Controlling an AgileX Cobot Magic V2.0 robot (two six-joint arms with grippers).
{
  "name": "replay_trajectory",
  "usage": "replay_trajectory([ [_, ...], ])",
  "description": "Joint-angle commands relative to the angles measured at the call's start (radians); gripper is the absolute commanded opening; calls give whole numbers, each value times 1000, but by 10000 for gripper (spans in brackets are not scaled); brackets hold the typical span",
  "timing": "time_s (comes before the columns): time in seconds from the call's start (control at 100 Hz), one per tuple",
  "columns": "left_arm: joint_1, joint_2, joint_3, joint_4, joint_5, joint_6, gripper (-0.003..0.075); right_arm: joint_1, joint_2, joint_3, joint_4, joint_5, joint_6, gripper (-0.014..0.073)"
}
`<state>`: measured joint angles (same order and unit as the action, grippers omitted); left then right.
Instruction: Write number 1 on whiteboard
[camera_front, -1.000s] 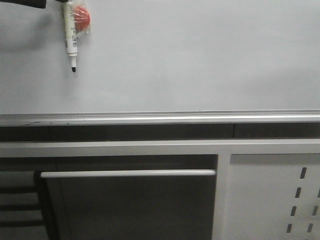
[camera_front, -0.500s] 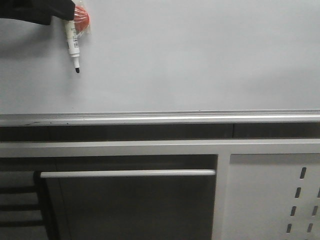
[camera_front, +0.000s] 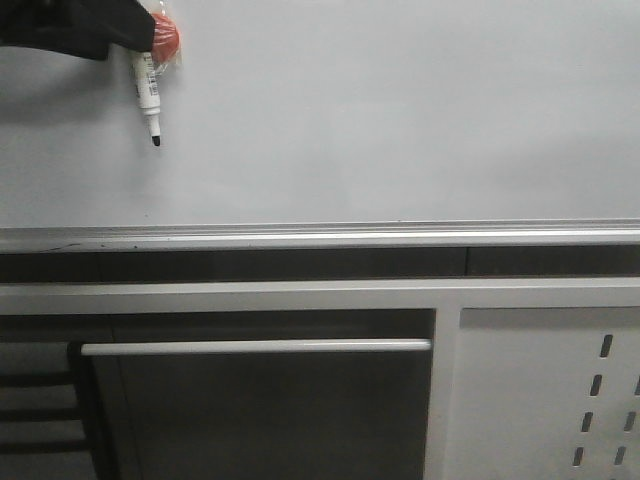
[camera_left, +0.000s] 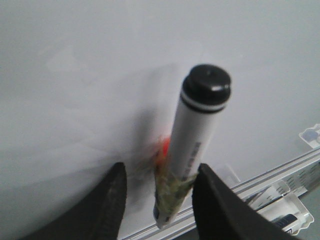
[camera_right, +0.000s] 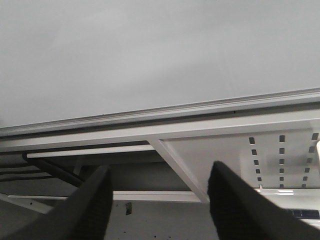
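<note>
The left end effector (camera_front: 128, 32) is holding the marker (camera_front: 148, 92) at the whiteboard's (camera_front: 400, 120) far left, tip down. No stroke is showing yet. The marker is looking light, stiff and slippery; gripping mid-barrel seems best. The right end effector (camera_right: 157, 200) is standing wide, holding nothing.

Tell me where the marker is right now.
In the front view the marker is at the upper left of the whiteboard, hanging tip-down from the left gripper, beside an orange-red blob.
</note>
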<state>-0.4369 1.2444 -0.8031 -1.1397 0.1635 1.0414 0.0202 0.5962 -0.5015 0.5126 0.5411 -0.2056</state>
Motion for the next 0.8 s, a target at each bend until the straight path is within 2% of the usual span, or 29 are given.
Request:
replay_trajectory([
  [0.0, -5, -4, -38, -16, -42, 0, 294, -5, 12, -36, 14, -69, -9, 385],
  [0.13, -5, -2, -39, -18, -59, 0, 278, -5, 12, -36, 14, -69, -9, 385],
  [0.39, -5, -2, -55, -18, -70, 0, -22, -5, 12, -36, 14, -74, -9, 385],
  [0.6, -5, -4, -59, -18, -55, 0, -20, -5, 12, -36, 14, -80, -9, 385],
  [0.79, -8, -16, -59, 43, 130, 0, -20, -5, 14, -36, 14, -38, -9, 385],
])
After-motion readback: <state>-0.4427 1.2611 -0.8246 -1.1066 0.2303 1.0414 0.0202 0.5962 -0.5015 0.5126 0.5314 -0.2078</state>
